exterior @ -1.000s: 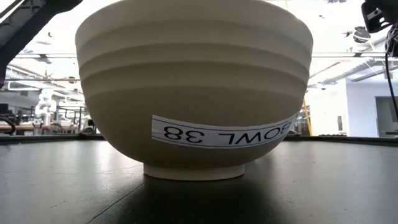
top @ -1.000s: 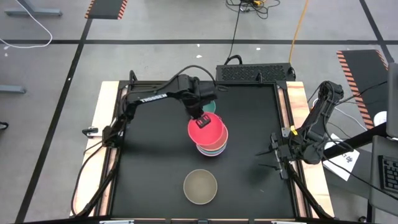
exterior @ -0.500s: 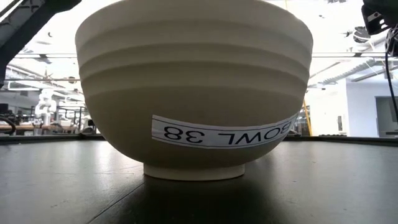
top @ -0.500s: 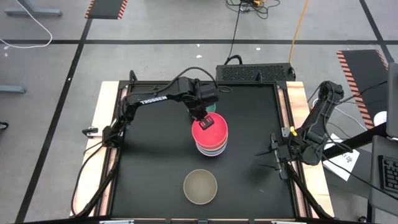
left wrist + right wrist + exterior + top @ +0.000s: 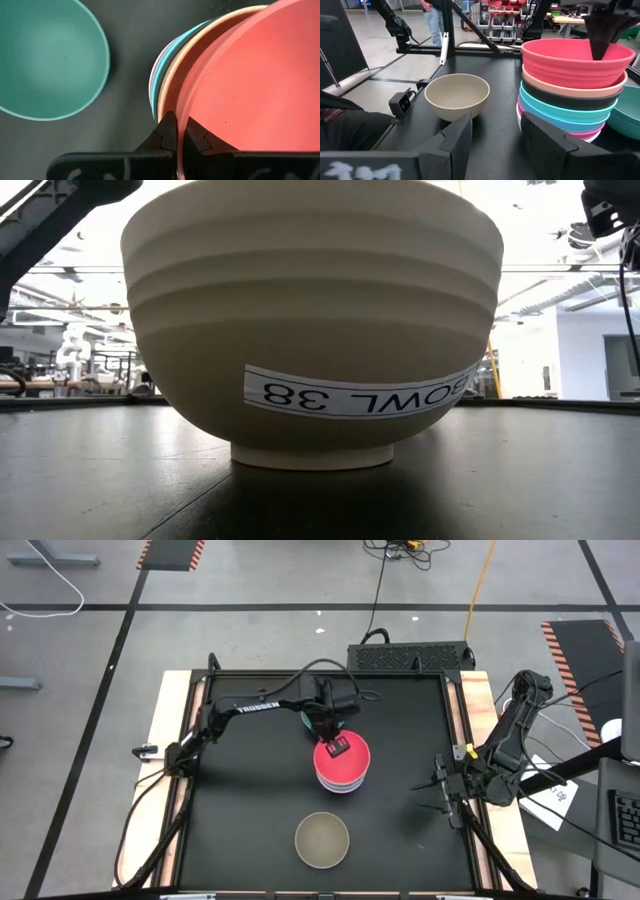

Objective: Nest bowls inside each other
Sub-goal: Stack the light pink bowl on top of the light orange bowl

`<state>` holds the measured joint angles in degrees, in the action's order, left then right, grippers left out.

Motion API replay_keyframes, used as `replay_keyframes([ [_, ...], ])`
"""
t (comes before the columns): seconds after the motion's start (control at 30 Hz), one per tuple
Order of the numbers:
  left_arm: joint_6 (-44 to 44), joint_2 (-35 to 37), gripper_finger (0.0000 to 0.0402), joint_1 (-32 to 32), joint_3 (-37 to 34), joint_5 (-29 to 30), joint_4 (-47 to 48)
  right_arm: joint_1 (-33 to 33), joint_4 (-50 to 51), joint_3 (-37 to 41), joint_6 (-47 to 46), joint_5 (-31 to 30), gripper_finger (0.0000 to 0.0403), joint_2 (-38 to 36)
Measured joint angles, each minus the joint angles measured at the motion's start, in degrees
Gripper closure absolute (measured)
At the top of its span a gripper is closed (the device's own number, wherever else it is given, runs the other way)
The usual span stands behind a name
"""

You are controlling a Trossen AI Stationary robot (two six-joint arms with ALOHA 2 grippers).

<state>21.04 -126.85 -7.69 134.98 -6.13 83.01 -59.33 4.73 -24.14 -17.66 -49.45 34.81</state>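
Note:
A red-pink bowl point(image 5: 343, 764) tops a stack of nested bowls point(image 5: 570, 107) at the table's middle; below it show peach-orange, black, light blue, magenta and white rims. My left gripper point(image 5: 337, 744) is shut on the red-pink bowl. A teal bowl point(image 5: 45, 60) stands on its base just beyond the stack, toward the far edge. A beige bowl point(image 5: 322, 839) stands alone on its foot near the front edge and fills the low view point(image 5: 310, 330). My right gripper point(image 5: 425, 797) waits open at the table's right edge, nothing between its fingers point(image 5: 455, 135). My left gripper holds the red-pink bowl by its rim point(image 5: 183, 118) on the side toward the table's far edge. One finger is inside the bowl and one outside. The fingers point(image 5: 601, 35) come from above, pointing down. The bowl sits about level in the peach-orange bowl point(image 5: 555, 82).
Black mat with a raised wooden border point(image 5: 165, 730). A black box point(image 5: 410, 657) lies at the far edge. Open mat lies left of the stack and between the stack and the beige bowl. People and racks stand in the room beyond.
My left gripper has carried the red-pink bowl down and a little toward the table's right and near edges. The bowl, before offset and higher above the stack, now sits centred on top of it. The gripper has stayed shut on the rim.

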Motion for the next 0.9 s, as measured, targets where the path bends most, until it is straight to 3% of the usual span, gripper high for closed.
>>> replay_keyframes([
  [0.6,-0.7,-0.5,0.0397,0.2,0.0,1.7,0.2,0.0,0.3,0.0,-0.3,0.0,0.0239,0.0],
  [0.9,-1.4,-0.5,0.0298,1.7,0.0,1.7,-1.0,0.0,-2.5,3.1,-0.7,0.0,0.0239,0.0],
])
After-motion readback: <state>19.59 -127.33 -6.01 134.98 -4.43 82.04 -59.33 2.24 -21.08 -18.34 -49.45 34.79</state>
